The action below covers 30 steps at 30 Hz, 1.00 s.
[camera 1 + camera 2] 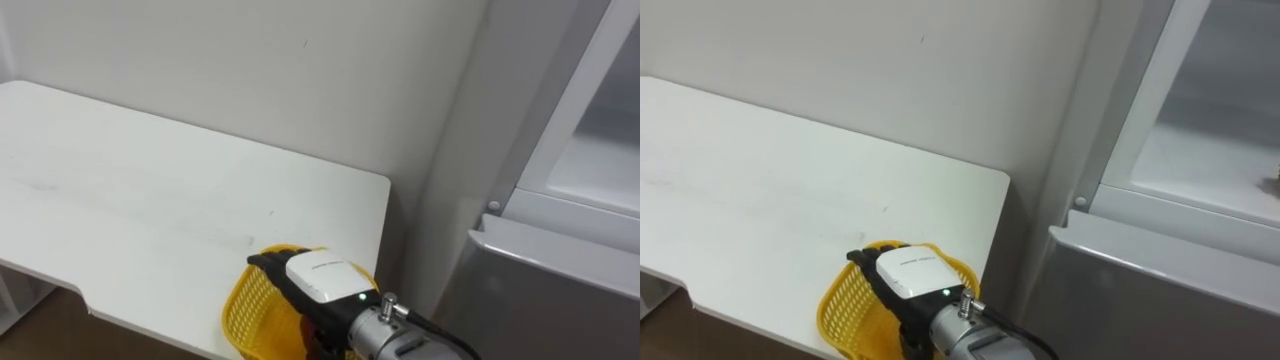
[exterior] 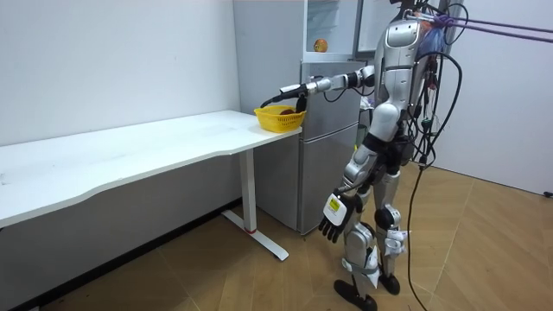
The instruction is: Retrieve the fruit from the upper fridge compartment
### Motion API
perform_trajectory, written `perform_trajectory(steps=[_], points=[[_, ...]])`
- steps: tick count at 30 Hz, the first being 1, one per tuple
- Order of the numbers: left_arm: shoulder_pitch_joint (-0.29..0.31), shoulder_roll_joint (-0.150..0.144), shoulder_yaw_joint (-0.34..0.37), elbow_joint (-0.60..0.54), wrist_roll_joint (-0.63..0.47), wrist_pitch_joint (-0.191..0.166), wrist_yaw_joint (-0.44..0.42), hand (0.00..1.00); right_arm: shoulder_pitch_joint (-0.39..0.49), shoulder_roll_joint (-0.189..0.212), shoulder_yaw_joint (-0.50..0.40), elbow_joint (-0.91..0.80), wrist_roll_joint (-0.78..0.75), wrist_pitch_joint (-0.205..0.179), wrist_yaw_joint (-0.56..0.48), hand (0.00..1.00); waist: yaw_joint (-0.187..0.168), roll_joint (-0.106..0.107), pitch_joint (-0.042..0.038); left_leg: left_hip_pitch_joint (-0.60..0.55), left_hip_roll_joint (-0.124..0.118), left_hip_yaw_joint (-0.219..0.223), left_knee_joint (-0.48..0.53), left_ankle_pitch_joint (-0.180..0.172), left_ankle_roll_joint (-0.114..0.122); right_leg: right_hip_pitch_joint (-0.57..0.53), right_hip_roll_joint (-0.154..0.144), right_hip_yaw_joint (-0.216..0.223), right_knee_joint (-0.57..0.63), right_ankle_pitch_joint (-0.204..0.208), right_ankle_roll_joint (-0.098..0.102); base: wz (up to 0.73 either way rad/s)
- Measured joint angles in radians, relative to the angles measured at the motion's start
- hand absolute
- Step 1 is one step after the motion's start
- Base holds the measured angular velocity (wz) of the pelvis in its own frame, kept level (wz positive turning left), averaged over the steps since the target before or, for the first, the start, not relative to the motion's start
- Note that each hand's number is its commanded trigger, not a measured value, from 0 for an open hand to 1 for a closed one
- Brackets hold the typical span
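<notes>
A yellow mesh basket stands on the end of the white table nearest the fridge. My right hand is stretched out over the basket, back upward, with its fingers reaching out to its far rim and their tips in view. In the room view something orange-red lies in the basket under the right hand. The upper fridge compartment is open, and a round orange fruit sits on its shelf. My left hand hangs by my thigh with relaxed fingers, holding nothing.
The grey fridge stands right of the table's end, against the wall, its lower door closed. I stand on the wooden floor in front of the fridge. The long table top runs off toward the room view's left.
</notes>
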<state>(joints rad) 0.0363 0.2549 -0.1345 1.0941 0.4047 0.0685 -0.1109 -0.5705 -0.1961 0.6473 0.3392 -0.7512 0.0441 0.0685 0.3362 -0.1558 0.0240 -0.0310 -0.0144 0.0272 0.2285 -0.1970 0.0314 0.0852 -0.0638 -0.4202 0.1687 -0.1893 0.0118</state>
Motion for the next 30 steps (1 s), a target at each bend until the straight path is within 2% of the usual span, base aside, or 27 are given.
perform_trajectory(steps=[8,12,17,20,22,24,30], points=[[0.001,0.000,0.005,0.004,0.001,0.008,-0.001,0.00,-0.021,0.000,-0.056,-0.003,0.006,-0.004,-0.017,0.00,-0.002,0.000,0.0002,-0.011,0.001,0.004,0.000,0.000,0.000,-0.003,0.002,0.003,0.000,0.000,0.000,0.00],[0.005,0.000,0.025,0.005,0.002,0.006,0.001,0.00,-0.021,-0.002,-0.124,-0.047,0.035,-0.032,-0.035,0.00,-0.015,0.004,0.0011,-0.012,0.001,0.000,0.012,0.000,0.000,-0.004,0.001,0.003,0.001,0.000,0.000,0.01],[0.010,-0.002,0.009,0.007,0.001,0.006,0.018,0.00,-0.021,-0.004,-0.187,-0.138,0.102,-0.063,-0.126,0.00,-0.039,0.031,-0.0035,-0.008,0.000,0.002,0.016,0.000,0.000,0.000,-0.001,0.007,0.002,0.000,0.000,-0.01],[0.016,-0.008,0.009,0.008,0.001,0.001,0.021,0.00,-0.020,-0.004,-0.191,-0.172,0.136,-0.079,-0.155,0.00,-0.058,0.054,-0.0024,-0.008,0.001,0.003,0.012,0.000,0.001,0.000,-0.001,0.007,0.003,0.000,-0.001,-0.01],[0.025,-0.016,0.010,0.009,0.001,0.000,0.020,0.00,-0.020,-0.004,-0.203,-0.201,0.177,-0.081,-0.164,0.00,-0.066,0.068,-0.0075,-0.006,0.003,0.015,0.009,0.000,0.001,-0.002,-0.002,0.011,0.004,0.000,-0.001,-0.07],[0.028,-0.024,0.010,0.009,0.000,-0.001,0.020,0.00,-0.020,-0.005,-0.219,-0.227,0.204,-0.087,-0.177,0.00,-0.069,0.077,-0.0089,-0.001,0.003,0.022,0.009,0.001,0.002,-0.002,-0.002,0.019,0.005,0.001,-0.001,-0.08],[0.024,-0.039,0.014,0.030,-0.020,-0.006,0.041,0.00,0.005,-0.014,-0.248,-0.424,0.307,-0.100,-0.222,0.00,-0.116,0.082,-0.0124,0.014,0.001,0.030,0.002,0.004,0.003,0.005,-0.003,0.032,0.004,0.001,-0.001,-0.04]])
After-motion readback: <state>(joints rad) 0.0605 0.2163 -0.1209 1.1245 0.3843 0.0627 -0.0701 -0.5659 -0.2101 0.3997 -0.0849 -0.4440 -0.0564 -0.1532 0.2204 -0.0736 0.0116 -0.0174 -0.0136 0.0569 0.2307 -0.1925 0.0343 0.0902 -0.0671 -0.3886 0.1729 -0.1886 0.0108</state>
